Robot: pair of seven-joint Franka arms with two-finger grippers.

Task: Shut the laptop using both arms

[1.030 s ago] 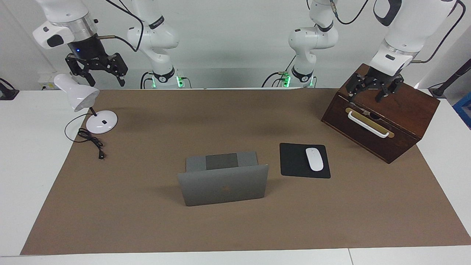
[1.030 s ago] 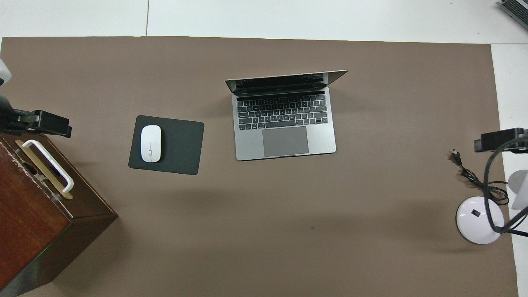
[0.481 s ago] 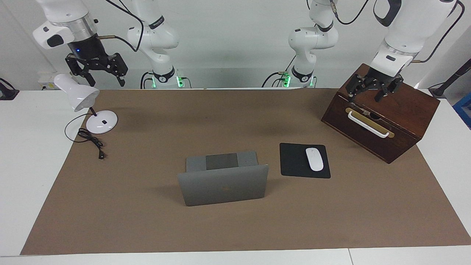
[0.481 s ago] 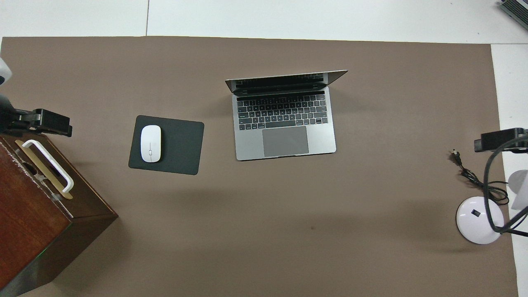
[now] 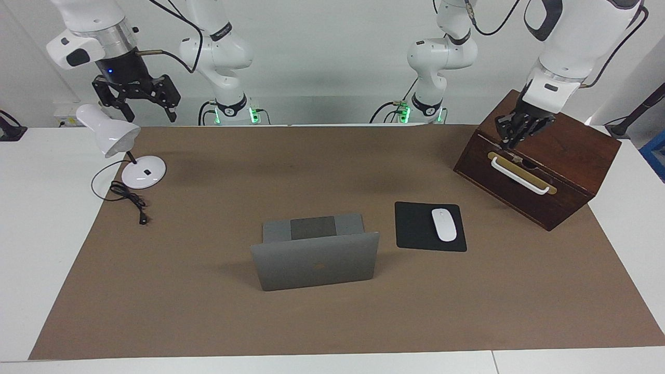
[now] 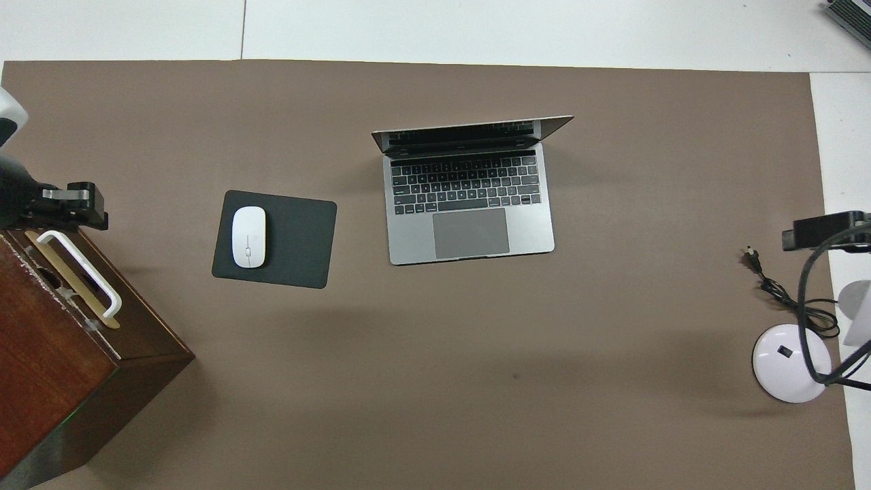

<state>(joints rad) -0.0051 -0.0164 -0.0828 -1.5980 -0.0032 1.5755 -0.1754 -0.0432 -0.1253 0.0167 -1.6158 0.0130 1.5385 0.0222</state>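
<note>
Facing view shows the thin silver-grey laptop [image 5: 315, 261] open mid-mat (untouched), left gripper [image 5: 517, 136] pinched shut, empty, over the dark wooden box [image 5: 540, 161], right gripper [image 5: 137, 98] spread wide above the white desk lamp [image 5: 111, 136], presumably both staged to approach.

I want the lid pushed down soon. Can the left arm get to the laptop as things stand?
Probably yes: the left gripper hangs shut over the wooden box, and only the mouse pad lies toward the open laptop.

bench [image 5: 31, 218]: white, covered by a brown mat [image 5: 218, 171] | on mat: open laptop [image 5: 317, 266] at middle; mouse pad [image 5: 415, 228] with mouse [image 5: 444, 224] on it; wooden box [image 5: 540, 171] at left arm's end; lamp [image 5: 140, 171] and cord [image 5: 127, 200] at right arm's end
</note>
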